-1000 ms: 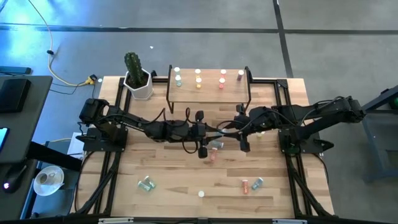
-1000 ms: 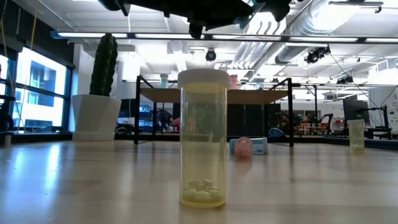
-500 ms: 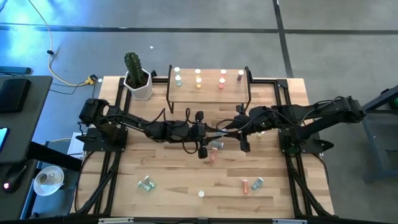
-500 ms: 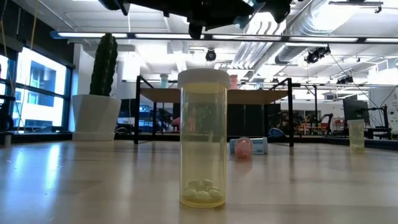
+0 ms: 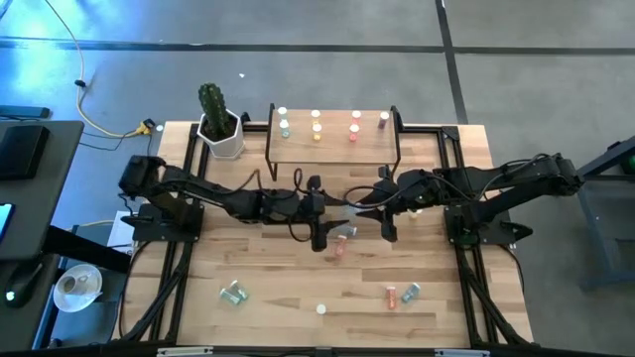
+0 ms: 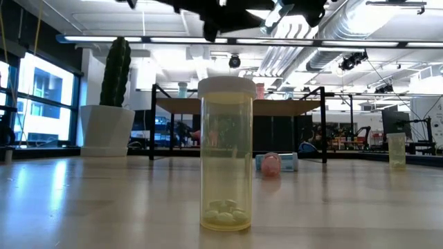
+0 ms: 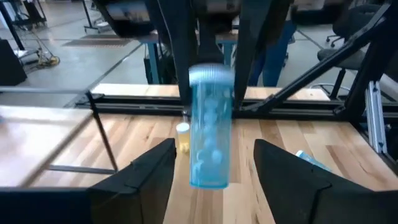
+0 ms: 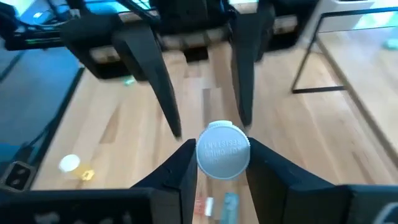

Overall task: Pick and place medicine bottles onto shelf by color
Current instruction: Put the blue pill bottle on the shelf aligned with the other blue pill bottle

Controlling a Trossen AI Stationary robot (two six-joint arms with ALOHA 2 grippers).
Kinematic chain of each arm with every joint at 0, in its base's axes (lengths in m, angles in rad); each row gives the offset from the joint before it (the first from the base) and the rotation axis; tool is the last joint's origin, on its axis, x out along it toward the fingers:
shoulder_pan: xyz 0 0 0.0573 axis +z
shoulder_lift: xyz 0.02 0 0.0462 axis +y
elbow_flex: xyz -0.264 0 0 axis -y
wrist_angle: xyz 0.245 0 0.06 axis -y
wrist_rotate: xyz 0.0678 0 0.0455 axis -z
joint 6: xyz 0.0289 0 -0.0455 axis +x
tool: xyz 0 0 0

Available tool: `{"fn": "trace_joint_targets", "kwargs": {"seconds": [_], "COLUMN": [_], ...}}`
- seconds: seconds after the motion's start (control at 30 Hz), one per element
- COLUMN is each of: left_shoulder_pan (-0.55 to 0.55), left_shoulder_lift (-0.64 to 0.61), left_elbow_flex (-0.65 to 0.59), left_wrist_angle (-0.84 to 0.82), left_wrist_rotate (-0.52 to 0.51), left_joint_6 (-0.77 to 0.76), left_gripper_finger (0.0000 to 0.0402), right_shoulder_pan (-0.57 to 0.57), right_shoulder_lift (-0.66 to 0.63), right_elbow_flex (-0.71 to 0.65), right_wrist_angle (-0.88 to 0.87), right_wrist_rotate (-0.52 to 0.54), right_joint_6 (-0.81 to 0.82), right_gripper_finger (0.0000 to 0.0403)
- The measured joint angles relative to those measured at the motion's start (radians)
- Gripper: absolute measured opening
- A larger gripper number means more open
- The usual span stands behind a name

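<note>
A pale blue medicine bottle (image 7: pixel 209 127) with a white cap hangs in the air over the middle of the table (image 5: pixel 347 206). My right gripper (image 8: pixel 222 158) is shut on it. My left gripper (image 7: pixel 214 171) faces it from the table's left. It is open, with its fingers on either side of the bottle's bottom end and a gap on both sides. The shelf (image 5: pixel 334 149) stands at the far edge. On its top, pale, yellow and pink bottles stand upright in groups. My right gripper pinches the blue bottle between its two fingers (image 7: pixel 249 59) at the cap end (image 7: pixel 211 74). The fingers come slanting down from the table's right and run in line with the bottle. The bottle is lifted clear and is tilted, with its bottom end lower than its cap. Its white cap (image 8: pixel 222 155) faces the right wrist and its bottom end points at my left gripper.
A pink and a pale bottle (image 5: pixel 341 238) lie on the table under the grippers. A green one (image 5: pixel 235 293) lies near left, and a pink and a teal one (image 5: pixel 401 294) near right. A yellow bottle (image 6: pixel 225 153) stands upright near the front. A white cactus pot (image 5: pixel 220 127) stands left of the shelf.
My left gripper has opened and let go of the blue bottle, and it has drawn back a little toward the table's left. The bottle stays in the air in my right gripper, which has kept its place.
</note>
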Motion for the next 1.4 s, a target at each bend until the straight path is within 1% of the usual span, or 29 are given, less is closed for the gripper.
{"fn": "trace_joint_targets", "kwargs": {"seconds": [0.17, 0.3, 0.37, 0.47, 0.53, 0.6, 0.73, 0.83, 0.93, 1.03, 1.1, 1.2, 1.4], "left_shoulder_pan": [0.024, 0.035, 0.038, 0.038, 0.038, 0.038, 0.038, 0.038, 0.045, 0.059, 0.072, 0.092, 0.116], "left_shoulder_lift": [-0.108, -0.188, -0.225, -0.293, -0.339, -0.393, -0.496, -0.556, -0.6, -0.63, -0.641, -0.643, -0.643], "left_elbow_flex": [-0.001, 0.0, -0.001, -0.002, 0.0, -0.009, -0.077, -0.164, -0.255, -0.331, -0.369, -0.403, -0.414], "left_wrist_angle": [-0.171, -0.273, -0.308, -0.381, -0.41, -0.461, -0.462, -0.391, -0.31, -0.26, -0.247, -0.245, -0.236], "left_wrist_rotate": [0.0, 0.0, 0.0, 0.0, 0.0, -0.001, -0.007, -0.037, -0.052, -0.053, -0.053, -0.053, -0.048], "left_joint_6": [0.0, 0.016, 0.032, 0.053, 0.053, 0.053, 0.046, 0.044, 0.023, -0.001, -0.023, -0.066, -0.079], "left_gripper_finger": [0.0213, 0.0213, 0.0213, 0.0213, 0.0213, 0.0213, 0.0213, 0.0213, 0.0213, 0.0213, 0.0213, 0.0213, 0.0213], "right_shoulder_pan": [-0.017, -0.075, -0.117, -0.194, -0.258, -0.333, -0.506, -0.644, -0.77, -0.853, -0.88, -0.883, -0.859], "right_shoulder_lift": [-0.037, -0.077, -0.093, -0.1, -0.101, -0.103, -0.102, -0.094, -0.056, 0.008, 0.053, 0.108, 0.197], "right_elbow_flex": [0.0, 0.043, 0.084, 0.155, 0.205, 0.253, 0.318, 0.333, 0.333, 0.333, 0.332, 0.332, 0.332], "right_wrist_angle": [0.0, -0.024, -0.032, -0.072, -0.107, -0.126, -0.202, -0.26, -0.339, -0.41, -0.454, -0.496, -0.503], "right_wrist_rotate": [0.086, 0.173, 0.205, 0.235, 0.236, 0.237, 0.235, 0.187, 0.083, 0.006, -0.03, -0.058, -0.114], "right_joint_6": [-0.01, -0.017, -0.057, -0.13, -0.161, -0.176, -0.161, -0.122, -0.079, -0.045, -0.043, -0.044, -0.042], "right_gripper_finger": [0.0103, 0.0103, 0.0103, 0.0103, 0.0103, 0.0103, 0.0103, 0.0103, 0.0103, 0.0103, 0.0103, 0.0103, 0.0103]}}
